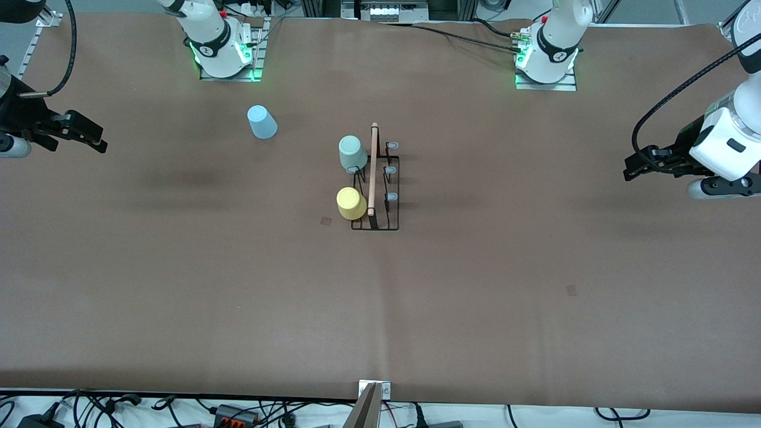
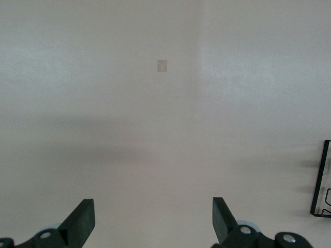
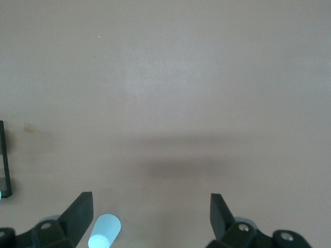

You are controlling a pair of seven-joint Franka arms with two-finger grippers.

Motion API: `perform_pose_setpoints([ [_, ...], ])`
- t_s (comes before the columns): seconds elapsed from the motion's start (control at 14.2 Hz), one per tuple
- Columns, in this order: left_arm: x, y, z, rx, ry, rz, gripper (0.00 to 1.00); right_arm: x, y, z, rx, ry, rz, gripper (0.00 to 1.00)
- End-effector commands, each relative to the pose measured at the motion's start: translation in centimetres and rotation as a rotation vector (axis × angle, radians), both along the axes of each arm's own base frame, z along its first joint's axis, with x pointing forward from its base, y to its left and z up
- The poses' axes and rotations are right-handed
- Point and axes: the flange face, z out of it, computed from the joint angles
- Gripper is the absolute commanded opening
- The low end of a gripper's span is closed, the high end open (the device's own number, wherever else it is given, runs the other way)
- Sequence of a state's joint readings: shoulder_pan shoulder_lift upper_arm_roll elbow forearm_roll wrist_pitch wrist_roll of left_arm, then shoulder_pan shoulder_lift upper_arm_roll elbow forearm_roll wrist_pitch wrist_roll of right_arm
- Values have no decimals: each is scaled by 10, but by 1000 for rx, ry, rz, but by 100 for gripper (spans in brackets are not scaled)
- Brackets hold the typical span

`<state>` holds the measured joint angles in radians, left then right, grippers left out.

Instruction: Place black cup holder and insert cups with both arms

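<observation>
Both tools, left tool (image 2: 150, 222) and right tool (image 3: 150, 219), hang spread wide and empty. The right tool should straddle the blue cup (image 1: 261, 122) squarely before carrying it to the black cup holder (image 1: 376, 190).

A broad table (image 1: 475, 297) covered in matte brown paper fills the scene under soft, even light. Tangled black cables (image 1: 178, 410) run along its edge nearest the front camera; aluminium framing (image 1: 386, 9) stands along the other long edge.

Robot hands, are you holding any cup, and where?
Nothing is held. The left tool and right tool are both open and empty over bare table, at their own ends.
</observation>
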<state>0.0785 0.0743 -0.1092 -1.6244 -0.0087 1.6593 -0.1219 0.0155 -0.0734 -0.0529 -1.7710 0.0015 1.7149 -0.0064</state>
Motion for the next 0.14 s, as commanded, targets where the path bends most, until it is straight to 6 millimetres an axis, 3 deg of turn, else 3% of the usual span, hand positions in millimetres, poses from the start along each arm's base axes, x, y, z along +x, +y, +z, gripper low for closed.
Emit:
perform_pose_setpoints([
  [0.0,-5,2,5,-26,2,-15,100,-7,1,3,-7,-1,9,100],
  [0.07,-5,2,5,-26,2,-15,100,-7,1,3,-7,1,9,100],
])
